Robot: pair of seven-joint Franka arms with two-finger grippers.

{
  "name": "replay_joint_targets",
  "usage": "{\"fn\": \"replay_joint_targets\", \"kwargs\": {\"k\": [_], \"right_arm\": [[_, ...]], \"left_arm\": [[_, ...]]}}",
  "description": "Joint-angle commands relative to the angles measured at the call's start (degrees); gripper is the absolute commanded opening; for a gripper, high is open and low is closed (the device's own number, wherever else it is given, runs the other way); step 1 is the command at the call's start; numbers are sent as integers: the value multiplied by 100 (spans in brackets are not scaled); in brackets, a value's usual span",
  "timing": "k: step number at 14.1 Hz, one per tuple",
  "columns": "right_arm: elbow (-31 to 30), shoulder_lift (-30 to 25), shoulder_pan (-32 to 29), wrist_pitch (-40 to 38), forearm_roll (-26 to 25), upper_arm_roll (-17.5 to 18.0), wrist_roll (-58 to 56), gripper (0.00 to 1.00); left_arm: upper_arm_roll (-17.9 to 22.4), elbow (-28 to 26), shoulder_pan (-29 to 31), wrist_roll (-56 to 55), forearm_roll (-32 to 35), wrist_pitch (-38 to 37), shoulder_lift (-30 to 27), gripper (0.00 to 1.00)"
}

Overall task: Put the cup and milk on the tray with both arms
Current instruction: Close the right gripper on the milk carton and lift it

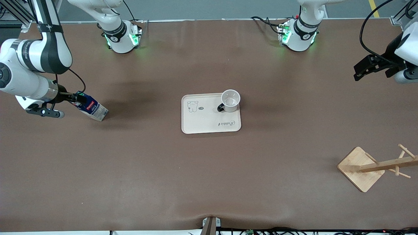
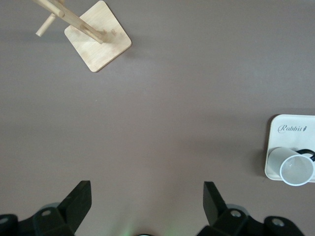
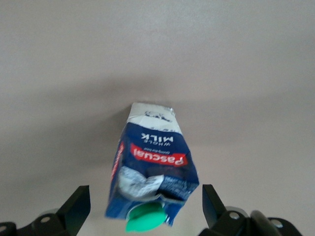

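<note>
— Where's the milk (image 1: 92,109) now?

— On the desk (image 1: 209,169) at the right arm's end, well apart from the tray (image 1: 204,122), standing upright with its green cap toward the right tool (image 1: 74,98). That tool's fingers stand wide on either side of the carton's top, not gripping it.

— How would it handle?

— Light, I'd guess, with soft card walls that dent. Best pinched across the flat sides below the cap, gently.

— And the cup (image 1: 230,100)?

— Upright on the tray's corner, toward the left arm's end. It's ceramic, so stiff and breakable. The left tool (image 1: 365,69) waits wide open over bare desk, with a wooden rack (image 1: 375,168) nearer the camera.
</note>
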Motion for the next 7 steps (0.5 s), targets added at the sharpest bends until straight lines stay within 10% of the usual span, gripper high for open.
{"fn": "replay_joint_targets", "kwargs": {"k": [1,6,7], "right_arm": [[-329,-90,-159,255,-96,42,260,100],[-750,-177,-168,640,-34,33,446,99],[-751,-212,-185,581,-34,33,437,54]], "left_arm": [[287,-371,-314,29,-82,41,-336,100],[252,-319,-270,-7,-64,59,-319,100],[243,-319,-270,2,-47,59,-310,100]]}}
